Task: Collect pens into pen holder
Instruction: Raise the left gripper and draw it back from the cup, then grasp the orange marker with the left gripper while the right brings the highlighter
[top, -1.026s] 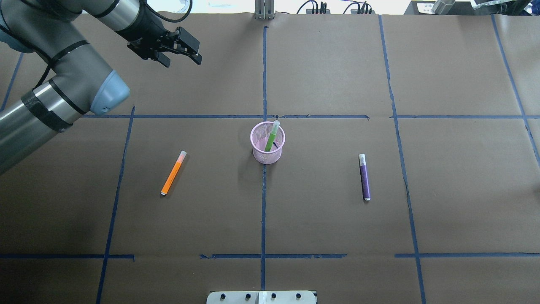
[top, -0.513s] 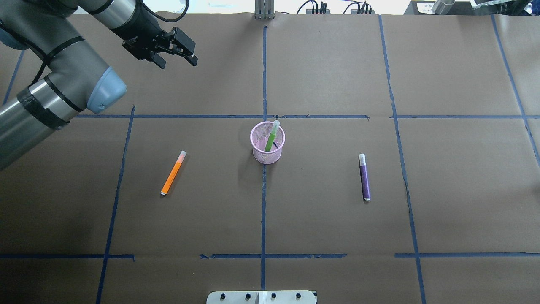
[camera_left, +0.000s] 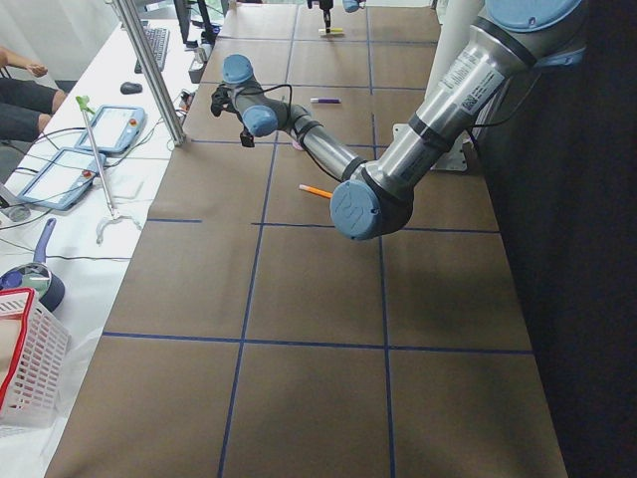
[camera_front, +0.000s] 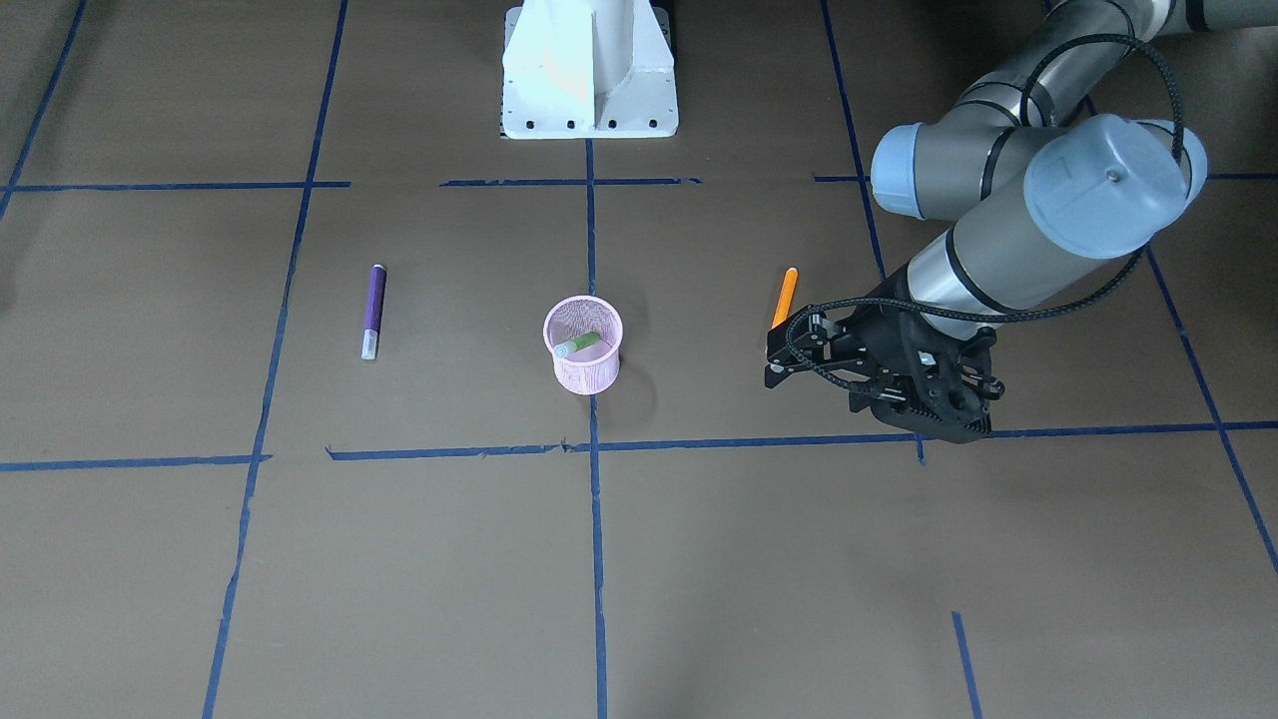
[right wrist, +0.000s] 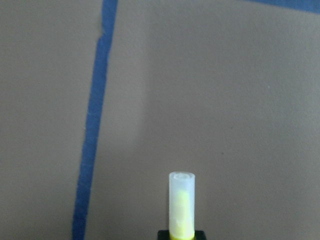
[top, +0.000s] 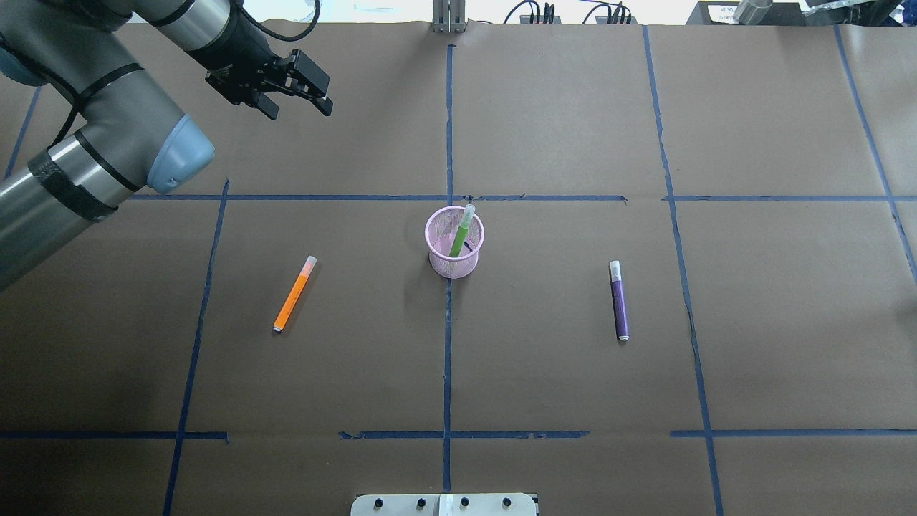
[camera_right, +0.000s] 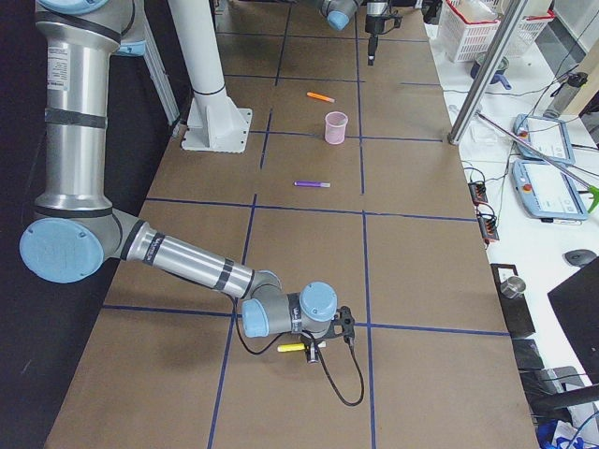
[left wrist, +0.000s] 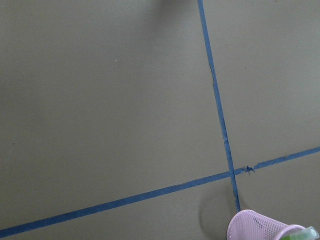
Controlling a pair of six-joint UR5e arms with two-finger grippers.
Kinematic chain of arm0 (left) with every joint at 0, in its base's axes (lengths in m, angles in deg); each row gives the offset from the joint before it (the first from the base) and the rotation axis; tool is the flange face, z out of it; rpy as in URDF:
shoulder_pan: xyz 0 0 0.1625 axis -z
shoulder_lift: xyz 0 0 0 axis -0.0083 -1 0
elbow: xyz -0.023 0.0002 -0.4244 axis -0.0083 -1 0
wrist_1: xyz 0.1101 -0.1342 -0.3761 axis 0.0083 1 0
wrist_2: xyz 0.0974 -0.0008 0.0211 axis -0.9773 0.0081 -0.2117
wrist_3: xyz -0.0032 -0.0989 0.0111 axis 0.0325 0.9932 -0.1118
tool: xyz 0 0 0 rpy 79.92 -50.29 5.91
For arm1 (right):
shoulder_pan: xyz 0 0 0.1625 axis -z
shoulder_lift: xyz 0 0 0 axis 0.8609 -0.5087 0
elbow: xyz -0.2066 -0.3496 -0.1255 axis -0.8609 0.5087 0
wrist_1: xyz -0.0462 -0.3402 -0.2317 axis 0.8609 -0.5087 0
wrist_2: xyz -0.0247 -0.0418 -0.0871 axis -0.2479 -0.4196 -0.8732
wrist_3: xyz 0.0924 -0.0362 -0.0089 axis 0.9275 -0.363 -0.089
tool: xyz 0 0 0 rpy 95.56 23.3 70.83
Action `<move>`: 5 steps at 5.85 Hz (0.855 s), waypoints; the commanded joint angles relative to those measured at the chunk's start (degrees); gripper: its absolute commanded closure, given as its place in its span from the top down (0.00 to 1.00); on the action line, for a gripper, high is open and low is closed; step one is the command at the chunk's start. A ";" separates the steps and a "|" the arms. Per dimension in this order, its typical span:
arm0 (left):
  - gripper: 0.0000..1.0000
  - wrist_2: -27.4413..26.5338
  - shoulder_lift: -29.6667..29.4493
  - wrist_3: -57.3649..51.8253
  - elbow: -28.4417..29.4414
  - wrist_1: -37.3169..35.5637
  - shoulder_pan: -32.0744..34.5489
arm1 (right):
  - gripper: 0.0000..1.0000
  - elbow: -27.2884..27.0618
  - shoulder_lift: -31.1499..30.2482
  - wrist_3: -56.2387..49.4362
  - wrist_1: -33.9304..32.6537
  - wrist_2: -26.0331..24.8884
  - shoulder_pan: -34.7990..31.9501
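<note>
The pink mesh pen holder (top: 454, 252) stands at the table's middle with the green pen (top: 458, 236) leaning inside it. The orange pen (top: 294, 294) lies flat to its left and the purple pen (top: 619, 301) flat to its right. My left gripper (top: 301, 107) hangs open and empty above the table left of the holder, beyond the orange pen. In the left wrist view the holder (left wrist: 255, 229) shows at the bottom edge. In the right wrist view a yellow pen (right wrist: 181, 205) shows; my right gripper is closed on it.
Blue tape lines (top: 448, 129) divide the brown paper table cover into squares. The robot's white base (camera_front: 589, 70) stands at the near edge. In the exterior right view my right arm's wrist (camera_right: 314, 309) rests low at the table's end over the yellow pen (camera_right: 293, 347).
My left gripper has drifted a little to the left and stayed open. The pens and the holder have not moved.
</note>
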 commanded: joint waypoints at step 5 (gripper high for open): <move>1.00 -18.70 11.44 -15.43 -17.83 -16.82 -14.93 | 0.00 -21.96 4.06 3.49 -0.11 -0.62 -0.88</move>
